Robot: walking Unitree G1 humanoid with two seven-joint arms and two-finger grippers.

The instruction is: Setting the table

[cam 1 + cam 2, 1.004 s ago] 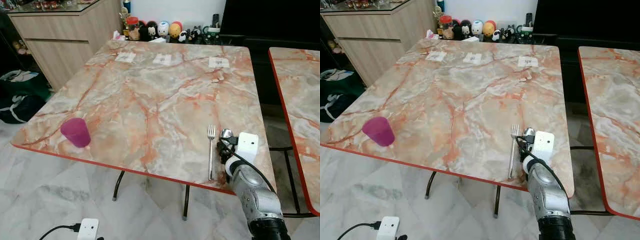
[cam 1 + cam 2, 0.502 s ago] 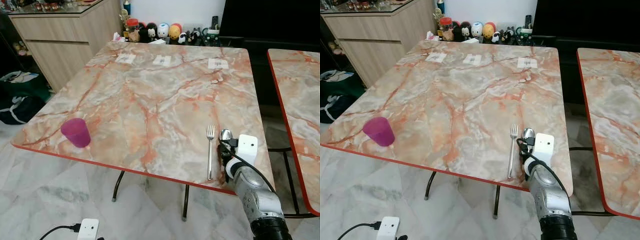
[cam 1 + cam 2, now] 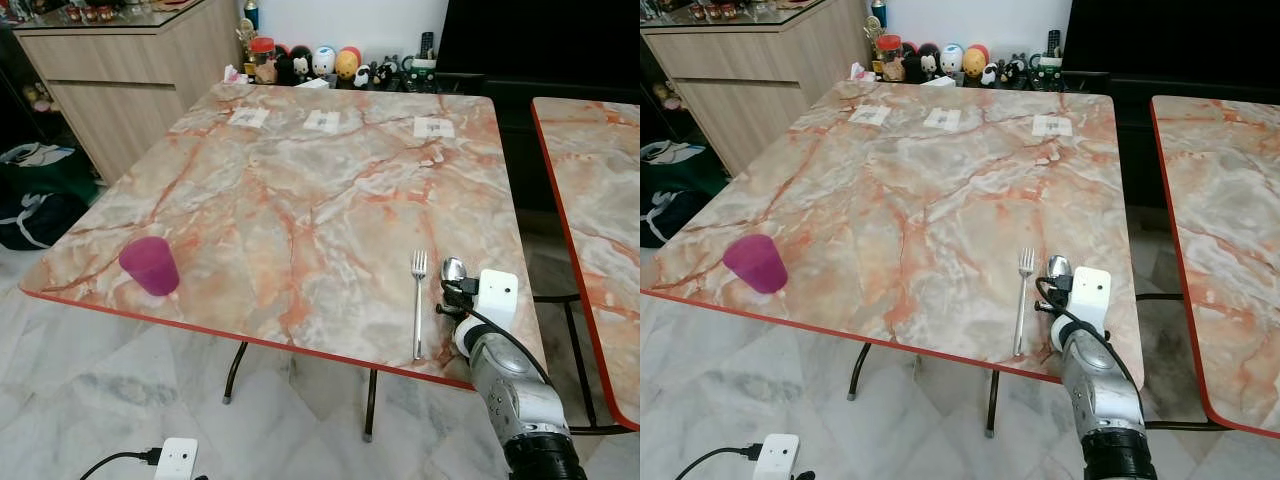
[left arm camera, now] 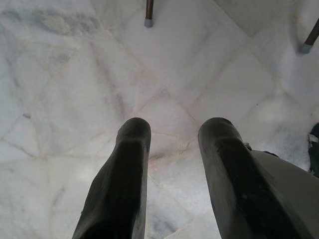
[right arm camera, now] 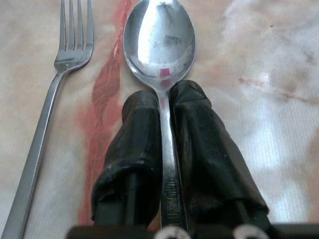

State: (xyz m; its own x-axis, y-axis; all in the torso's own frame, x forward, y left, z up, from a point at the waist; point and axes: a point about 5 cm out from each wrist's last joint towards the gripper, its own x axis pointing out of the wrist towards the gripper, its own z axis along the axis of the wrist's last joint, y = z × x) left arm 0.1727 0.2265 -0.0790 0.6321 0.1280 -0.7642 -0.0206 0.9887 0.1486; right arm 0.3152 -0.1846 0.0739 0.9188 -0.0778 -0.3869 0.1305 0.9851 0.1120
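Note:
A steel spoon [image 5: 159, 40] lies flat on the marble table [image 3: 300, 180] near its front right corner, with my right gripper [image 5: 164, 97] shut on its handle. The spoon's bowl [image 3: 453, 269] points away from me. A fork [image 3: 418, 305] lies parallel just to the left of the spoon, tines pointing away. A purple cup [image 3: 150, 266] stands near the front left edge. My left gripper [image 4: 172, 132] hangs open over the white floor with nothing between its fingers.
Three small paper cards [image 3: 325, 120] lie along the table's far side, with figurines [image 3: 320, 62] behind them. A second marble table [image 3: 600, 200] stands to the right, across a narrow gap. A wooden sideboard [image 3: 120, 70] and a black bag [image 3: 35, 200] are at the left.

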